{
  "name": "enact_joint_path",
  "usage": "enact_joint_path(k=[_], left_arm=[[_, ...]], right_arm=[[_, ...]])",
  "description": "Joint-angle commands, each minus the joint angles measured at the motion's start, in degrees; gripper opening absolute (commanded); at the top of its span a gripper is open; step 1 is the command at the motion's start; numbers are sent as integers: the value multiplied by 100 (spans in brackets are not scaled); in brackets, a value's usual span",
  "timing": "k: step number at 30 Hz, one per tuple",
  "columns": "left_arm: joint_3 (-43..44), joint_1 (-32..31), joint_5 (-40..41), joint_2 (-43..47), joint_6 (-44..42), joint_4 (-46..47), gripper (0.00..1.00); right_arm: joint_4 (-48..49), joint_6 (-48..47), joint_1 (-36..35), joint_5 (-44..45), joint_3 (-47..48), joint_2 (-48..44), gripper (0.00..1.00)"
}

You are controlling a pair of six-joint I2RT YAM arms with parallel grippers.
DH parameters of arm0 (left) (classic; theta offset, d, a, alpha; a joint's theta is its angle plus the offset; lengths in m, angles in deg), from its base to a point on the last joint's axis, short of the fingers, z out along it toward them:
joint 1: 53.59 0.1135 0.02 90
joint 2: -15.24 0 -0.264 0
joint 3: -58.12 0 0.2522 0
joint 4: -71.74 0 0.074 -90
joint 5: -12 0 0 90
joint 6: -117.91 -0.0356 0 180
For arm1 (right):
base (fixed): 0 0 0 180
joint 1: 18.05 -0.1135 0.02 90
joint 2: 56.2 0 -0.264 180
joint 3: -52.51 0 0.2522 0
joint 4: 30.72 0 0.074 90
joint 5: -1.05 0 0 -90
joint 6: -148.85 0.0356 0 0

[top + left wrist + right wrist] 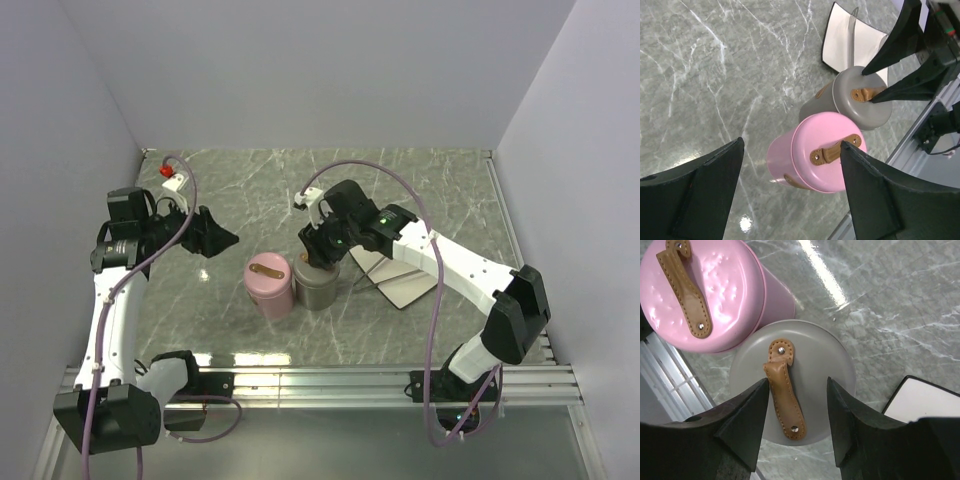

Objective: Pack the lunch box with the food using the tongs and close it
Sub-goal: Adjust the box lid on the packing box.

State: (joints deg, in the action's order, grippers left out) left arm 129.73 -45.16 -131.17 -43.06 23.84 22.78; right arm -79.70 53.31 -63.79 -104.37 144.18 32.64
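The lunch box stands as two lidded round tins side by side, a pink one (270, 283) (810, 135) (730, 285) and a grey one (317, 287) (852, 112) (815, 360), each with a brown leather strap on its lid. My right gripper (322, 255) (797, 381) (867, 87) hangs open just over the grey lid, jaws either side of its strap (785, 395), gripping nothing. Left of the pink tin and above the table, my left gripper (230, 239) (791, 142) is wide open and holds nothing. Thin metal tongs (366, 281) show at the plate's left edge. The food is out of view.
A white plate (408, 287) (840, 45) (927, 402) lies right of the grey tin, partly under the right arm. An aluminium rail (330, 380) runs along the near table edge. Grey walls close in the left, back and right sides.
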Motion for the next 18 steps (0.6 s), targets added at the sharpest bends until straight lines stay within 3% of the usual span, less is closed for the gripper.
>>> enact_joint_path(k=[1, 10, 14, 18], left_arm=[[-80, -8, -168, 231, -559, -145, 83], [-108, -262, -115, 241, -1427, -555, 79], [34, -1095, 209, 109, -2544, -1233, 76], [-150, -1747, 1034, 293, -2765, -866, 76]], right_arm=[[130, 79, -67, 162, -214, 63, 57], [-90, 53, -102, 145, 22, -103, 57], [-152, 71, -93, 83, 260, -279, 58], [-195, 176, -32, 39, 506, -490, 63]])
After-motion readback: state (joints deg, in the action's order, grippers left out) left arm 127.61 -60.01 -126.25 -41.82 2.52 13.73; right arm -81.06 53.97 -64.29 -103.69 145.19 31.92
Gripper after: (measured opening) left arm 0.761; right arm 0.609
